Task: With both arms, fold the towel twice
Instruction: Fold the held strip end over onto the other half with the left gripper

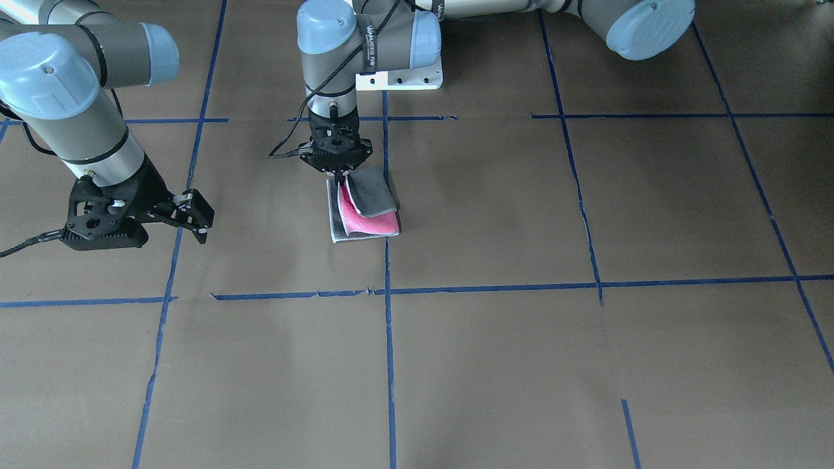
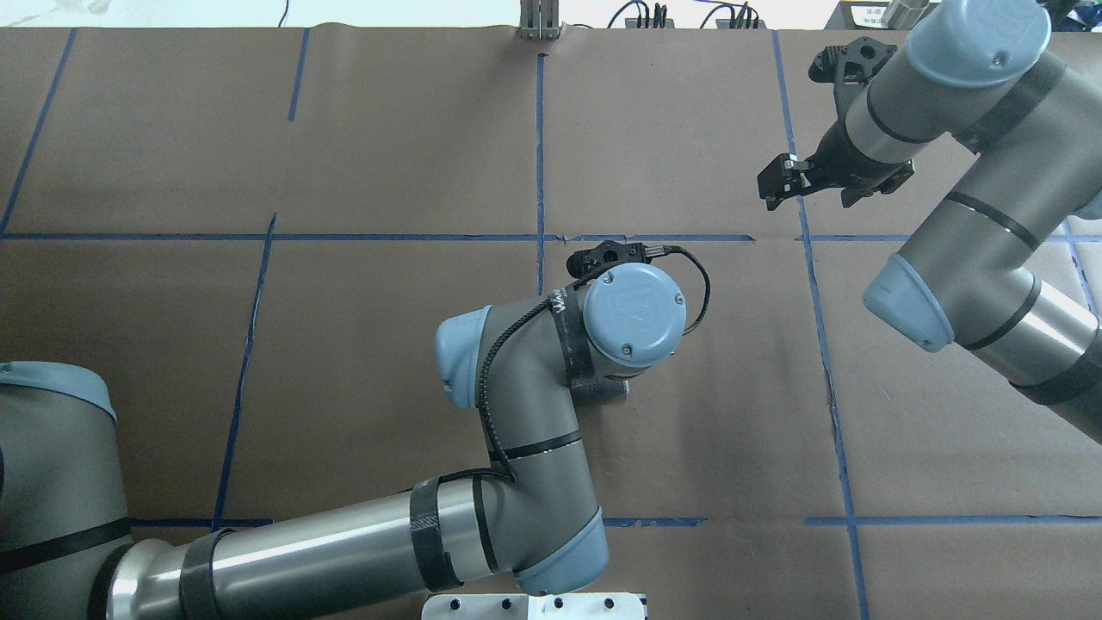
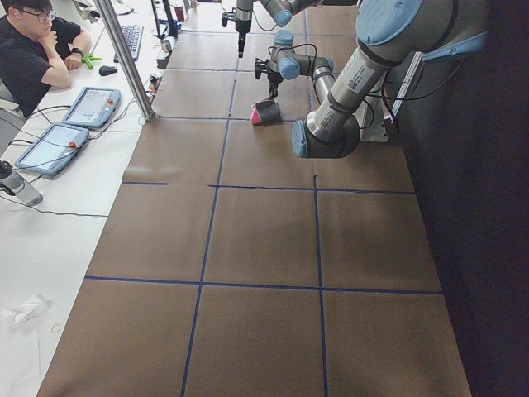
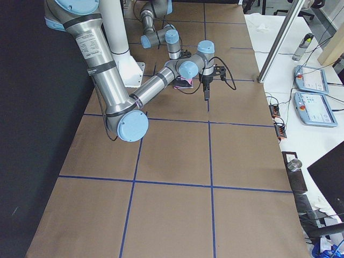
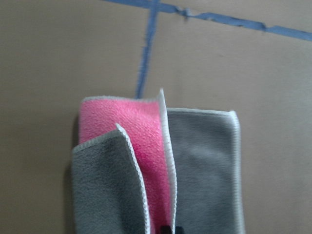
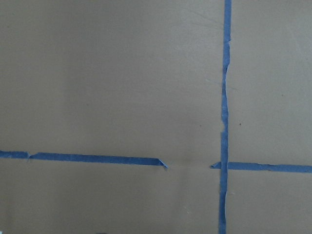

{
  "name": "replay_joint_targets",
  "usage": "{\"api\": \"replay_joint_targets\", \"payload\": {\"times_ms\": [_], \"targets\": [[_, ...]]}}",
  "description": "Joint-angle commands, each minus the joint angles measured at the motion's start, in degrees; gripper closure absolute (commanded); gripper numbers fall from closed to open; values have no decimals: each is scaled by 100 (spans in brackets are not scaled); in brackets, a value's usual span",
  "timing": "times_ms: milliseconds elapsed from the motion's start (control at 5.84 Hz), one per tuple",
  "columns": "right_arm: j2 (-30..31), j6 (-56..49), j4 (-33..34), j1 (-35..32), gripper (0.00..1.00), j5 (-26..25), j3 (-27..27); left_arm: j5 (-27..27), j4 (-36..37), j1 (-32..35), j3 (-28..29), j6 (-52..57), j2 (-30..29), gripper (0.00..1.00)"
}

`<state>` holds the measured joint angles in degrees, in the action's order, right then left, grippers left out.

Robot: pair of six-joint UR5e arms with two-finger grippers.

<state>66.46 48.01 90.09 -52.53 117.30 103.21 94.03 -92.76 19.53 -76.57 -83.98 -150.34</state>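
Observation:
The towel point(image 1: 368, 218) lies folded on the brown table near the robot's base, with a grey flap on top, pink showing beneath and a grey layer at the bottom. My left gripper point(image 1: 339, 181) points straight down and is shut on a raised whitish-bordered edge of the towel at its side nearest the base. The left wrist view shows the towel point(image 5: 146, 141) close up, with my fingertips point(image 5: 170, 229) pinching the upright edge. In the overhead view my left wrist point(image 2: 633, 314) hides the towel. My right gripper point(image 1: 199, 218) is open and empty above the table, well apart from the towel.
Blue tape lines point(image 1: 389, 293) divide the brown paper table cover into squares. The white pedestal base point(image 1: 401, 79) stands just behind the towel. An operator point(image 3: 37, 50) sits at a side desk with tablets point(image 3: 50, 145), beyond the table edge.

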Motion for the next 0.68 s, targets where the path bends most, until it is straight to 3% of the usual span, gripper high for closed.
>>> {"api": "replay_joint_targets", "payload": {"times_ms": [0, 171, 342, 514], "targets": [[112, -151, 0, -134, 0, 83, 6, -208, -32, -194, 457, 30, -328, 98], [113, -143, 0, -134, 0, 74, 6, -218, -41, -186, 450, 153, -312, 1], [113, -151, 0, -160, 0, 83, 6, -166, 11, -143, 276, 293, -329, 0], [104, -203, 0, -213, 0, 100, 6, 235, 316, 171, -65, 651, -277, 0]]}}
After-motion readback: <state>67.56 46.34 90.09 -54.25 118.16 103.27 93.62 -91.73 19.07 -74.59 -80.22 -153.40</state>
